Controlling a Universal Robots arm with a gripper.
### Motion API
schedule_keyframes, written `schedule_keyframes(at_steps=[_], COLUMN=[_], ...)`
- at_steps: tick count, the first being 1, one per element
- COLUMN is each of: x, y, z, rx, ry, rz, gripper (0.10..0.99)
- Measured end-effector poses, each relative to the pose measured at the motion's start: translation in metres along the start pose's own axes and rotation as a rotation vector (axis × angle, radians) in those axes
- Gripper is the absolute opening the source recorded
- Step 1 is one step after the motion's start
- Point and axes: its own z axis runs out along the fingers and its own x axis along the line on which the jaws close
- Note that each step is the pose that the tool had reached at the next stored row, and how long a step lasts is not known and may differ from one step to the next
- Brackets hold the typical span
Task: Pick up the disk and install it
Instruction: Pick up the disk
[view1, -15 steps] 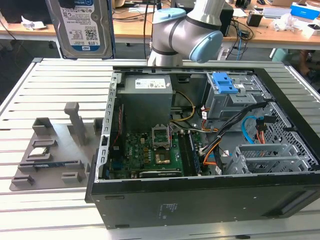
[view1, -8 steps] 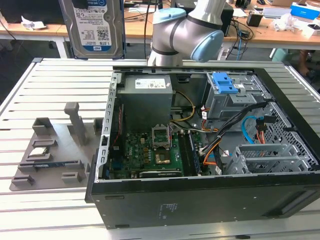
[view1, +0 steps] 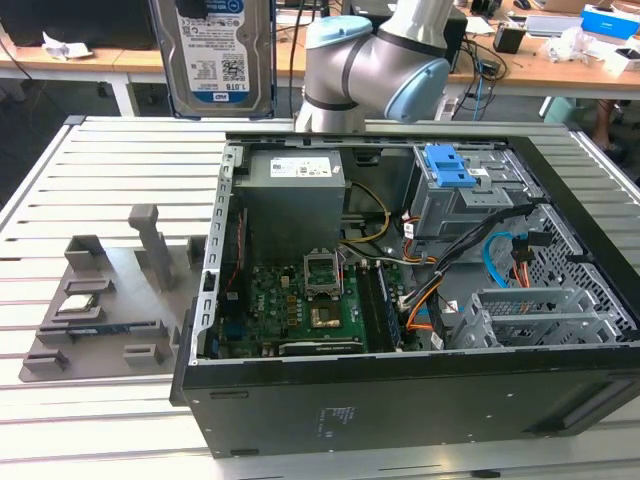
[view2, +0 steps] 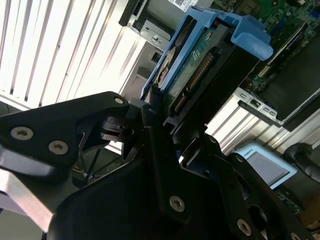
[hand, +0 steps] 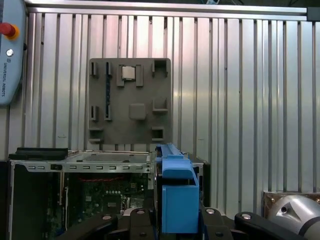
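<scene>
Looking over the ribbed aluminium surface (view1: 100, 150), you see the open black computer case (view1: 400, 410) lying on it, with a flat grey plastic parts tray (view1: 120, 270) at the exterior view's left. The silver-metal disk with its bright blue plastic bracket (view1: 215, 55) hangs upright in the air, clear of the case, with the jaws clamped on it.
</scene>
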Motion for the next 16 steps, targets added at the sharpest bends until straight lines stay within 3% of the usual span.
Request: schedule_keyframes(at_steps=[6, 12, 16], x=[0.0004, 0.0009, 0.0011], y=[-0.0190, -0.0474, -0.0601], z=[-0.0009, -0.0024, -0.0030], rx=[0.000, 0.000, 0.000], ry=[-0.0001, 0.0000, 0.0000], rz=[0.000, 0.000, 0.000], gripper=[0.365, 0.365, 0.365])
